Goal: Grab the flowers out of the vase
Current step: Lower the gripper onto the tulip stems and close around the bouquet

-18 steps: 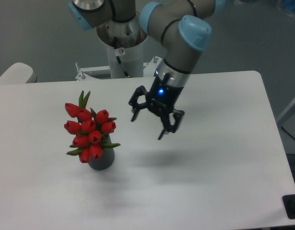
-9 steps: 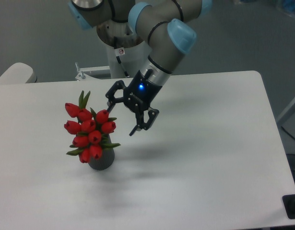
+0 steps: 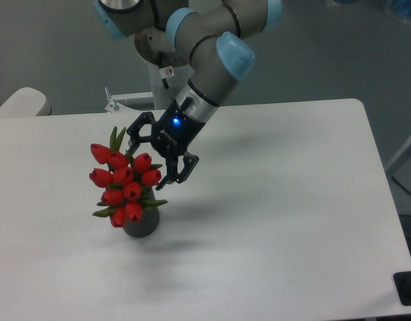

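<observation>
Now the bunch of red closed tulip buds with green pointed leaves (image 3: pixel 123 184) stands in the short dark grey cylinder vase (image 3: pixel 141 223), at the lower left of the middle of the frame. The vase rests on the white flat counter (image 3: pixel 285 221), and the buds hide most of its top. The black two-finger hand (image 3: pixel 150 164) hangs just to the upper right of the flowers, with its fingers spread apart and holding nothing. One fingertip (image 3: pixel 131 151) is close to the top buds, the other fingertip (image 3: pixel 170 179) is beside the right edge of the bunch; I cannot tell if they touch the flowers. A small blue light (image 3: pixel 175 121) shines on the wrist. The grey arm with light blue caps (image 3: pixel 218 47) comes down from the top centre of the frame. At the left edge a pale rounded object (image 3: pixel 18 101) is partly visible.
</observation>
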`<action>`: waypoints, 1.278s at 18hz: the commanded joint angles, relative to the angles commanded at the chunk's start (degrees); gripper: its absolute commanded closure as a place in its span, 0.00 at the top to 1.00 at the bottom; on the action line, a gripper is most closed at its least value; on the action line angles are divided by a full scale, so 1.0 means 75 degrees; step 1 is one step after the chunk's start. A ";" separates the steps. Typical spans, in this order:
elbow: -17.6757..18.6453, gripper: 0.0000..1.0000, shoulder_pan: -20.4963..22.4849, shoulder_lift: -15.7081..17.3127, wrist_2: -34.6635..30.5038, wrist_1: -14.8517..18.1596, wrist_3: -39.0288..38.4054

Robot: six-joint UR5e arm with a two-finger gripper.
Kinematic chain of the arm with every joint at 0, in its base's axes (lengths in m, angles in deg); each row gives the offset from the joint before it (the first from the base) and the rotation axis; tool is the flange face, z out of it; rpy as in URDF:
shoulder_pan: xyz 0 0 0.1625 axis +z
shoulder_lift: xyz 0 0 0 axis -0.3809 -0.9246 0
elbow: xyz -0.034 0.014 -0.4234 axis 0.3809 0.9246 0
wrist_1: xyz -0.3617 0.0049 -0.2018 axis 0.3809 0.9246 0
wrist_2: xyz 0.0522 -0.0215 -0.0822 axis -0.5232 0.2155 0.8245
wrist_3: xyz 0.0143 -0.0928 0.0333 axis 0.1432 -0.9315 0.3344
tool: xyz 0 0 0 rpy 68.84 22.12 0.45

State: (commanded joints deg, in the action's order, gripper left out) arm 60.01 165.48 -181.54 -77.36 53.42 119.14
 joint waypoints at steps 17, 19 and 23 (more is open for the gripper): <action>-0.0199 0.59 -0.0352 -0.0480 0.0187 -0.0703 -0.0821; -0.0222 0.46 -0.0340 -0.0492 0.0269 -0.0727 -0.0785; -0.0234 0.34 -0.0317 -0.0492 0.0270 -0.0739 -0.0762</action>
State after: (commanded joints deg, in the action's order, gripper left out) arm 58.25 163.10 -185.23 -75.34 47.88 113.43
